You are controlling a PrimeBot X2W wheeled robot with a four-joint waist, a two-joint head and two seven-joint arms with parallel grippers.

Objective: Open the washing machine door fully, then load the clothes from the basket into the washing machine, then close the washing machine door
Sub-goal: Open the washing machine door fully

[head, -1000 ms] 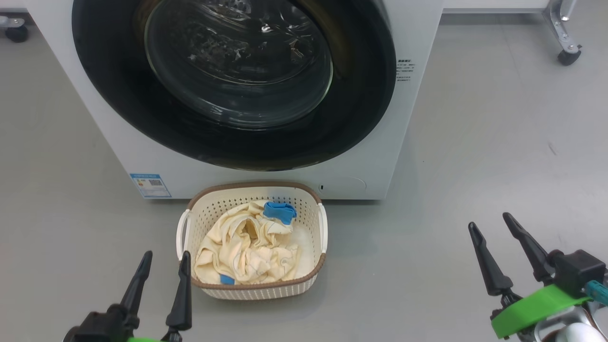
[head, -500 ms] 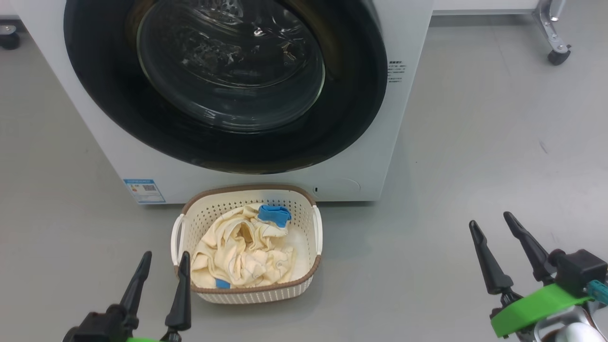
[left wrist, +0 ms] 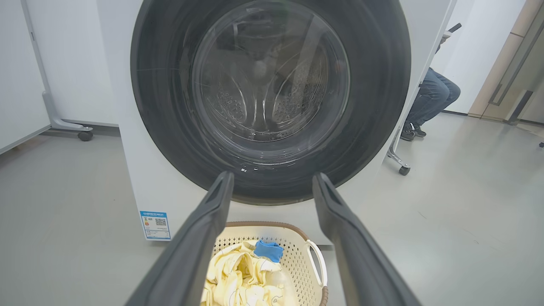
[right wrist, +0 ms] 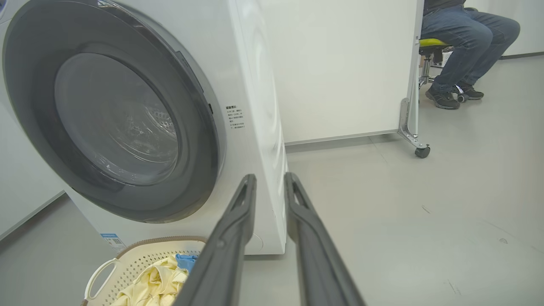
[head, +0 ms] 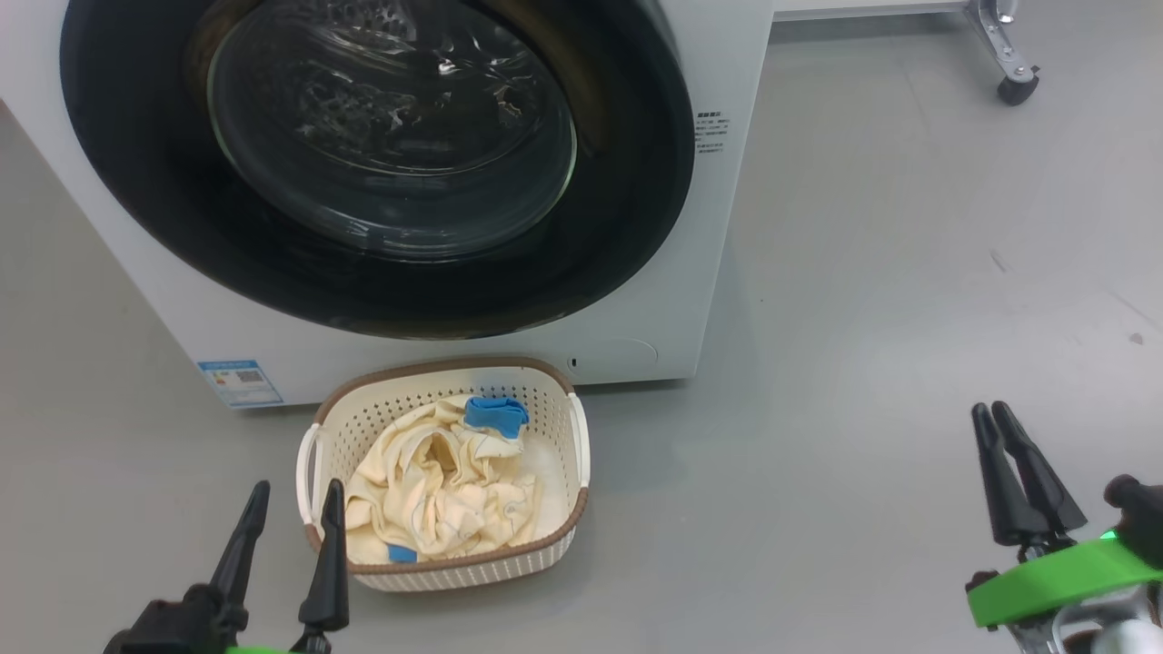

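Observation:
The white washing machine [head: 718,227] stands ahead with its washing machine door [head: 636,227] closed, glossy black rim around a glass bowl [head: 391,136]. On the floor right in front sits the cream basket [head: 445,568], holding the cream-yellow clothes [head: 436,490] and a blue cloth piece [head: 495,413]. My left gripper [head: 296,486] is open and empty, its fingers beside the basket's near left corner; in the left wrist view this gripper [left wrist: 273,175] frames the door above the basket [left wrist: 316,259]. My right gripper [head: 989,409] hovers far right over bare floor, fingers [right wrist: 250,187] narrowly apart and empty.
A blue sticker [head: 238,381] marks the washer's lower left front. A white panel [right wrist: 340,63] on a castor frame [head: 1010,89] stands behind to the right. A seated person's legs [right wrist: 463,38] are beyond it. Grey floor [head: 863,363] spreads to the right.
The whole head picture has shifted left, so the camera moved. My right gripper's fingers have drawn much closer together. The left gripper keeps its spread.

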